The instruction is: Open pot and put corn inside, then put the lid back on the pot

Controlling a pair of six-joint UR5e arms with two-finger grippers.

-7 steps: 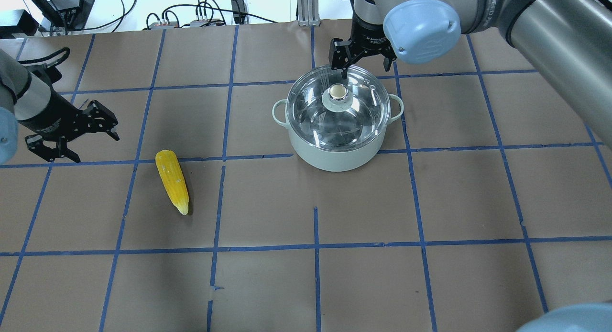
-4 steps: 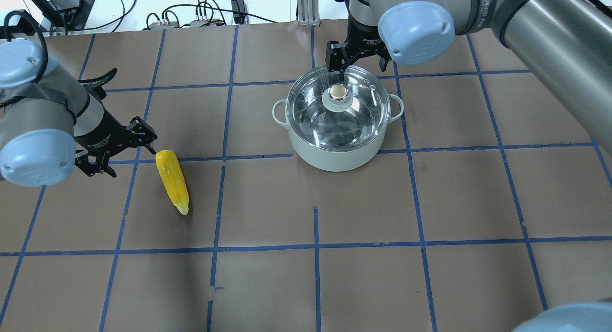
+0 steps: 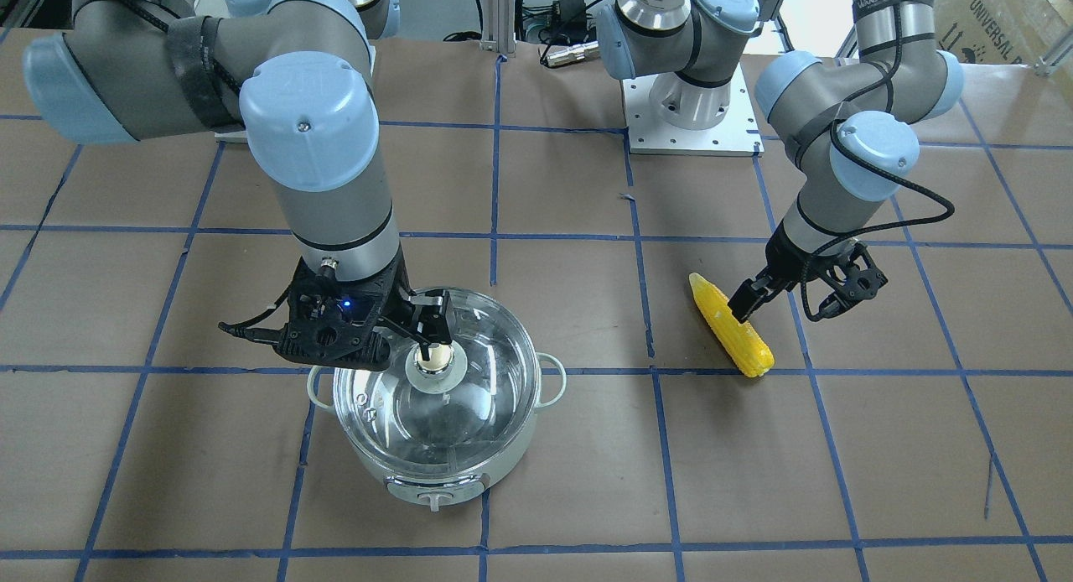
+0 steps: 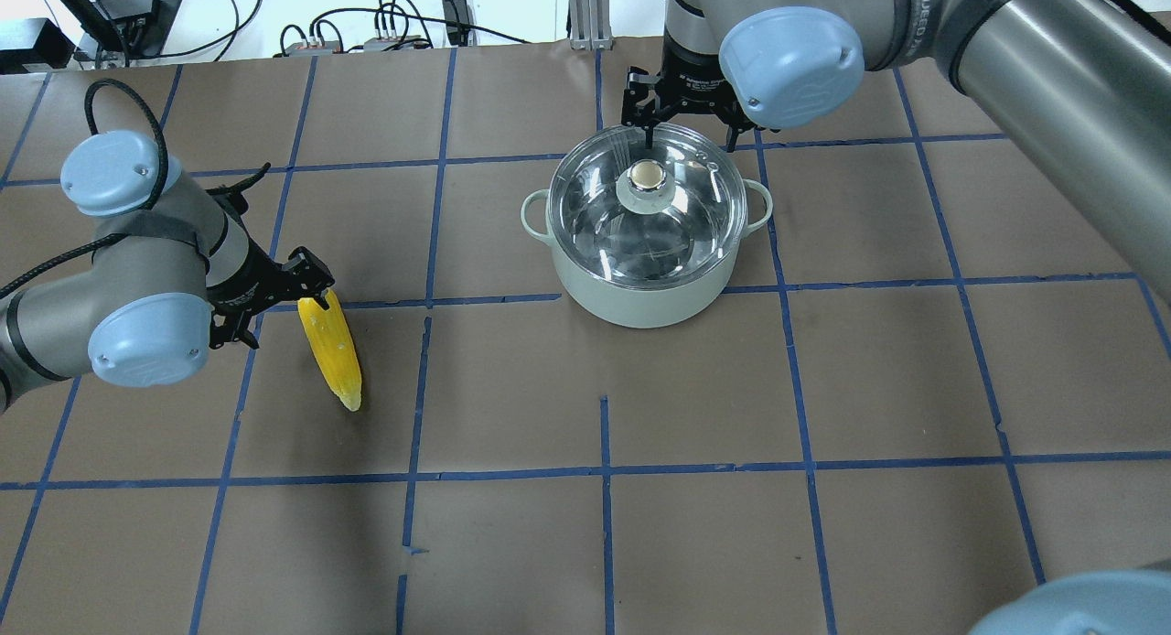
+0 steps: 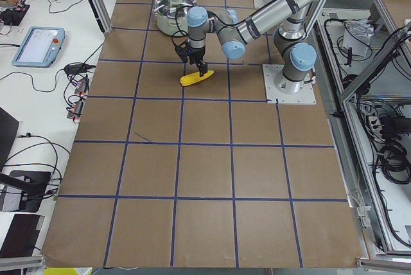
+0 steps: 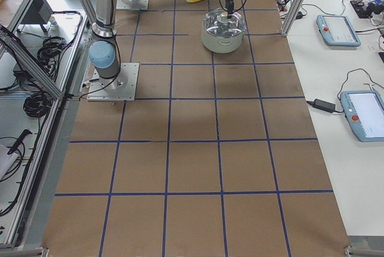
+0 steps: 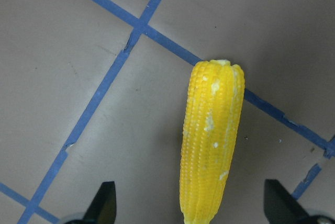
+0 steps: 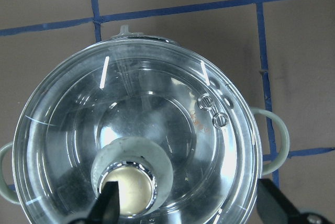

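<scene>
One corn (image 4: pixel 331 349) lies on the table (image 4: pixel 823 388), its tip toward the robot. The left gripper (image 7: pixel 191 205) is spread wide well above it, not clamped. Farther off stands the pot (image 4: pixel 640 301), lid (image 4: pixel 682 242) on. The right gripper (image 8: pixel 191 208) hangs open above, one fingertip (image 8: pixel 108 203) over the knob (image 4: pixel 647 176).

My blue-capped arms
Left arm (image 3: pixel 872 158) and right arm (image 3: pixel 310 121): silver-grey tubes, pale blue joint caps; a black cable (image 3: pixel 949 206) loops by my black left gripper (image 7: pixel 191 205).
</scene>
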